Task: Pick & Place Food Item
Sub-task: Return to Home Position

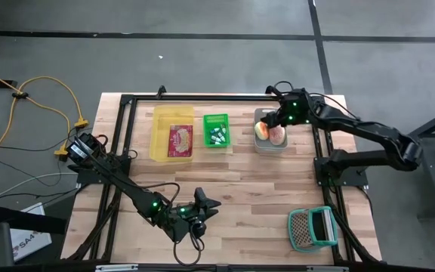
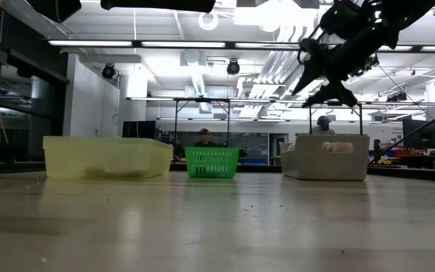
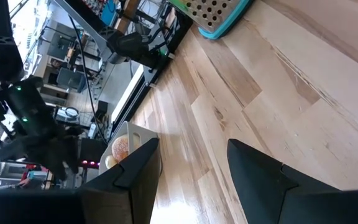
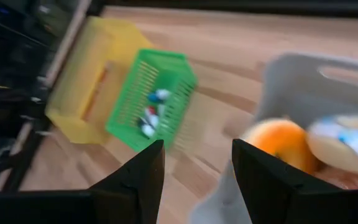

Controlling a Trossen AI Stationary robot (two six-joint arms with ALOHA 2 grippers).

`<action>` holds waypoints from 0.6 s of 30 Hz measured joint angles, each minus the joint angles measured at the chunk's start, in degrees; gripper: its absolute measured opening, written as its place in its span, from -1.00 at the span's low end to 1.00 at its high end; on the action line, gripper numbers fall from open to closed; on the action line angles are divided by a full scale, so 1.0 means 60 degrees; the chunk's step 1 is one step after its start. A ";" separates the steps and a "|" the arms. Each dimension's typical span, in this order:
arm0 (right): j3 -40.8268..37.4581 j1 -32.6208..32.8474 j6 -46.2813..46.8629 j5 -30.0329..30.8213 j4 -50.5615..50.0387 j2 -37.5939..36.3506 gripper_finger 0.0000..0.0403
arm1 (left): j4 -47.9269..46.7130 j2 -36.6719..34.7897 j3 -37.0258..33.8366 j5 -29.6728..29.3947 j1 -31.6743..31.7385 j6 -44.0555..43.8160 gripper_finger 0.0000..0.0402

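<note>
Donuts (image 1: pixel 269 134): in the gray bin (image 1: pixel 270 149), at the worktop's far edge toward its right corner. I count two showing, one orange-brown and one pale, possibly blue-flecked, though blur leaves that unsure.

Right claw (image 1: pixel 276 119): hovering over the bin, released and empty. I judge it sits high to clear the rim on the way home.

Left claw (image 1: pixel 206 204): released, empty, parked at the near edge, out of the way.

Green basket (image 1: pixel 216 130) and yellow bin (image 1: pixel 159 136): along the far edge.
</note>
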 joint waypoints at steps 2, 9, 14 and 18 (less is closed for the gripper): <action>0.0000 0.0055 -0.0087 -0.0058 0.0348 -0.0190 -0.13 | 0.0000 0.0000 0.0000 -0.0011 0.0000 0.0000 -0.11; 0.0000 0.0337 -0.0501 -0.0290 0.0908 -0.1099 -0.13 | 0.0000 0.0000 0.0000 -0.0025 0.0000 0.0000 -0.11; 0.0000 0.0672 -0.0752 -0.0666 0.0896 -0.1728 -0.13 | 0.0004 0.0001 0.0000 -0.0025 0.0000 0.0000 -0.11; 0.0000 0.1109 -0.0764 -0.0662 0.0897 -0.2073 -0.14 | 0.0005 0.0000 0.0000 -0.0020 0.0002 0.0000 -0.11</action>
